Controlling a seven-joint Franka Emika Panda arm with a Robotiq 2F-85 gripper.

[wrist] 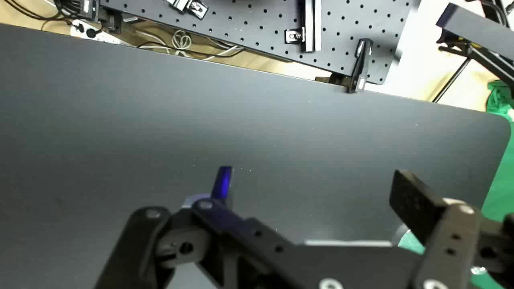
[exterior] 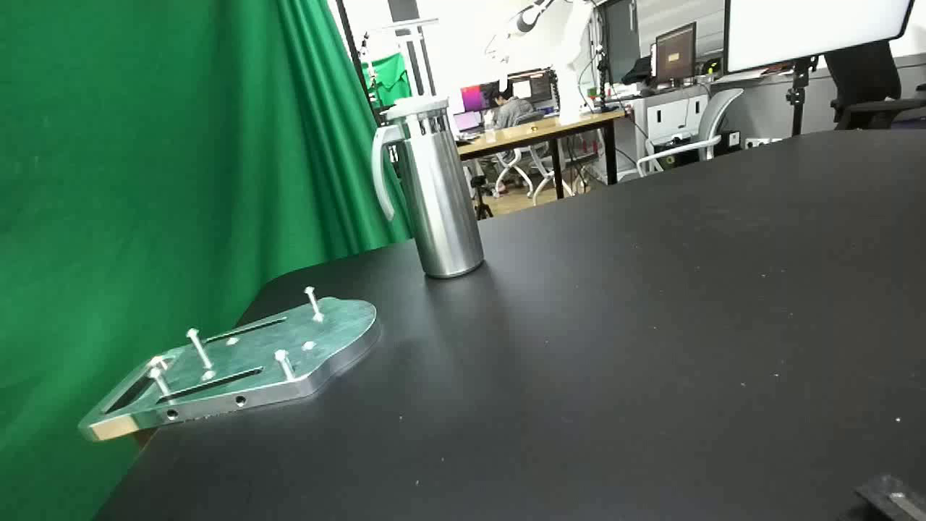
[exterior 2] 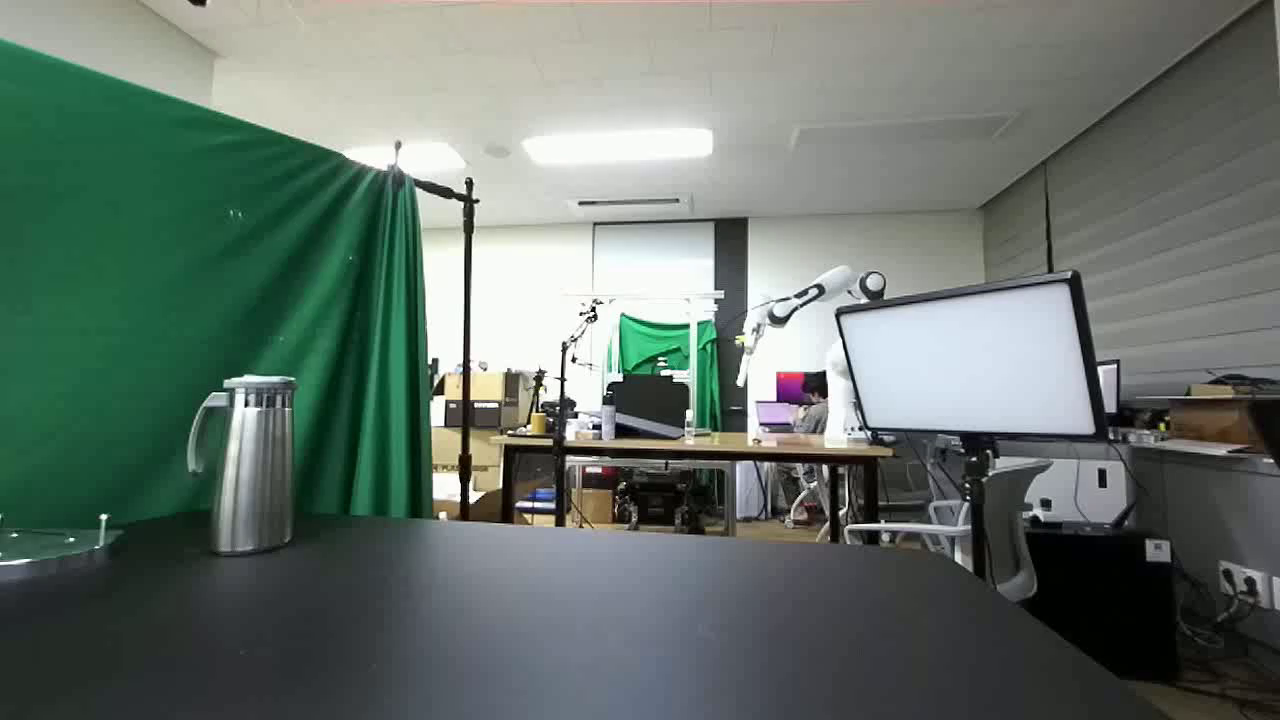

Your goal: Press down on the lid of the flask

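Gripper hanging over the black table has its two fingers spread wide, with dark tabletop showing in the gap between them. Under the finger on the right side of the wrist view, and partly hidden by it, lies a metal plate with bolts standing on it; beyond that same finger, past the table's edge, is a green curtain. Ahead of the fingertips, across the far edge, sits a black board full of holes, with a clamp reaching to the table. Apart from the gripper stands the flask, seen in both exterior views, upright on the table near both the plate and the curtain. Its lid is on top and its handle at the side; exactly which way the flask is from the fingers cannot be told.
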